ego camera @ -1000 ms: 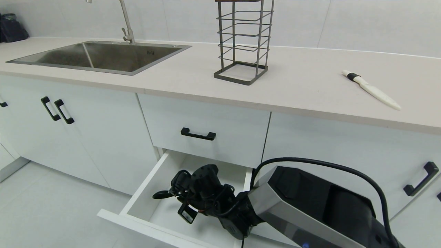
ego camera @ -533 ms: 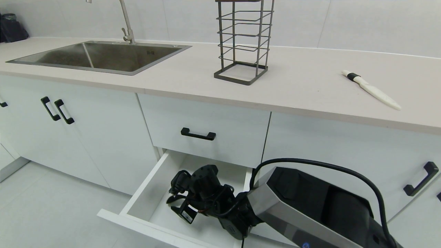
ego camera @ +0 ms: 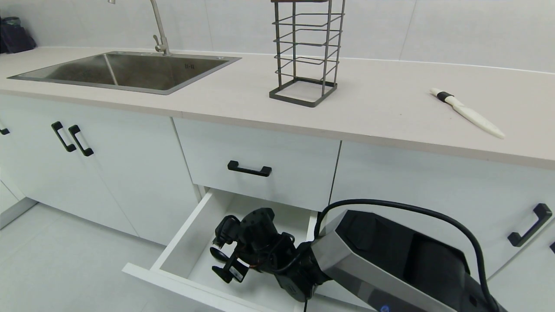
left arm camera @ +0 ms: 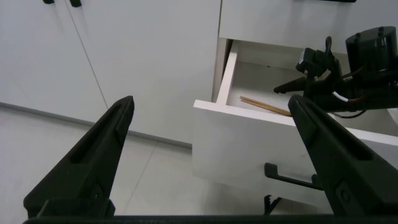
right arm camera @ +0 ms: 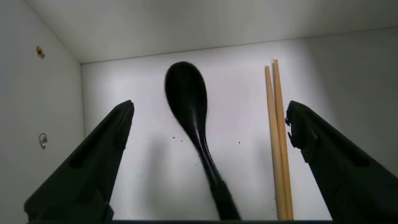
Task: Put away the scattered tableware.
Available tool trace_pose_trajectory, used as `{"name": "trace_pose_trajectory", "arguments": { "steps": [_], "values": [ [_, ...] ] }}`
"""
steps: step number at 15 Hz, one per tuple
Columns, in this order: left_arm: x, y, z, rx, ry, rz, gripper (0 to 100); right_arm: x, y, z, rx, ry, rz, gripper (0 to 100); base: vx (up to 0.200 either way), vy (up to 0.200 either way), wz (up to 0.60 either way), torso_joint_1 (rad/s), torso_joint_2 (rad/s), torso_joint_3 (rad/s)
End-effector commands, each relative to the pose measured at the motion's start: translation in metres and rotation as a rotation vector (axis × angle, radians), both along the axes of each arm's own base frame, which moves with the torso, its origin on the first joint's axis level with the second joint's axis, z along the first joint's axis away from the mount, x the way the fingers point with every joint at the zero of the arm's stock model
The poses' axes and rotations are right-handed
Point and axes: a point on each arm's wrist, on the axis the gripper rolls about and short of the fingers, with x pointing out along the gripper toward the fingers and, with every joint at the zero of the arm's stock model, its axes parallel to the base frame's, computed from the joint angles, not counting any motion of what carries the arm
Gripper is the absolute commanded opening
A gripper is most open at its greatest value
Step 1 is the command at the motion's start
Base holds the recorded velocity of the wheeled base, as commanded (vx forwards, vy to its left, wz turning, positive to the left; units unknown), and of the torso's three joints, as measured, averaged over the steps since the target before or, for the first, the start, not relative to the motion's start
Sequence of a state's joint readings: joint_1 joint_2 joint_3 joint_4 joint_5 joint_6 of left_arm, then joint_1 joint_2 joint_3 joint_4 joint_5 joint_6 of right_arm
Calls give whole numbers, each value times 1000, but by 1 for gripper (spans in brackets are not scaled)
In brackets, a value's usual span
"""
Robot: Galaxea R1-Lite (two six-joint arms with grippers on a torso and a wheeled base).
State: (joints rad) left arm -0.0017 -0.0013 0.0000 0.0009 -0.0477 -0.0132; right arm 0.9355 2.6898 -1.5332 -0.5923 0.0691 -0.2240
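Right end effector (right arm camera: 209,107): spread wide and pinching nothing, low inside the open drawer (ego camera: 173,242) at the lower middle of the head frame.
Black spoon (right arm camera: 186,99): between those fingers, just beside the chopsticks (right arm camera: 277,137); we judge it rests on the drawer floor.
Left end effector (left arm camera: 211,106): spread and empty, outside the drawer front.
Risk: if we lift out crooked, a finger could snag the spoon handle or hit the drawer wall.
Risk: the white knife (ego camera: 468,113), at the right on the desk (ego camera: 381,108), is not yet stowed.
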Motion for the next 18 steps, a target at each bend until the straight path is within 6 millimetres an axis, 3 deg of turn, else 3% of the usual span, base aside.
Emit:
{"name": "trace_pose_trajectory", "arguments": {
  "steps": [1,6,8,12,16,18],
  "values": [
    [0,0,0,-1,0,0,100,0,2,19,31,-26,5,100,0,0,0,0,0,0],
    [0,0,0,-1,2,0,100,-26,-4,103,112,-132,73,100,0,0,0,0,0,0],
    [0,0,0,-1,2,0,100,-48,-26,130,139,-148,86,100,0,0,0,0,0,0],
    [0,0,0,-1,2,0,100,-85,-85,146,182,-162,76,100,0,0,0,0,0,0],
    [0,0,0,-1,0,0,100,-114,-123,164,187,-157,91,100,0,0,0,0,0,0],
    [0,0,0,-1,0,0,100,-114,-123,164,187,-157,91,100,0,0,0,0,0,0]
  ]
}}
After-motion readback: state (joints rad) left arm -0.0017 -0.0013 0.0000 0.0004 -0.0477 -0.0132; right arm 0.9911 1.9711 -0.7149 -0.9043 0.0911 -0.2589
